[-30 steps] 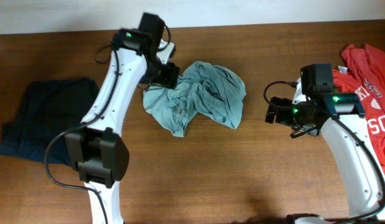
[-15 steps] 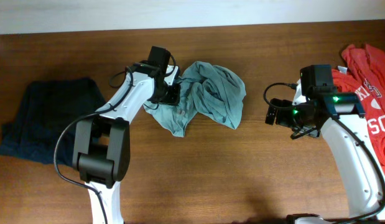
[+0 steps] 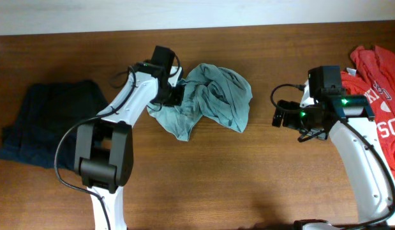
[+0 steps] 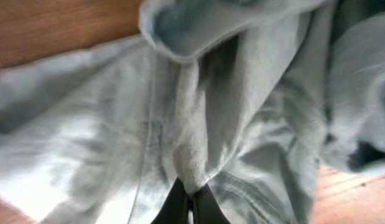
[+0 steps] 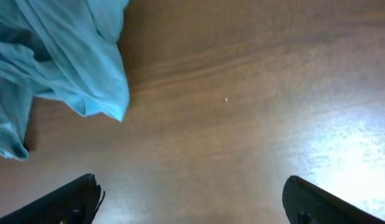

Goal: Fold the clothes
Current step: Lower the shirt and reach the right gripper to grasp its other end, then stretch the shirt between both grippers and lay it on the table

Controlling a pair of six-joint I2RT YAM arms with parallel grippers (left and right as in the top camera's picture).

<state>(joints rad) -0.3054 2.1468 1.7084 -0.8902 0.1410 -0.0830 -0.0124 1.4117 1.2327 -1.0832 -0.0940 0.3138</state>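
Pale teal, thin and crumpled, the short-sleeved T-shirt (image 3: 210,96) lies heaped mid-way along the brown wooden table (image 3: 248,185). Our left gripper (image 4: 191,204) pinches a raised ridge of it, jaws together on cloth (we judge, to lift and spread it). Our right gripper (image 5: 189,202) hovers near its edge, spread wide and holding nothing.

A: What colours show on the robot?
B: The left arm (image 3: 130,96) and right arm (image 3: 362,156) have white curved links, black joint blocks (image 3: 104,160), looping black cables (image 3: 57,163) and green lights (image 3: 342,101).
A: And at the tips?
B: Left gripper (image 4: 191,200) and right gripper (image 5: 189,190) have black fingers.
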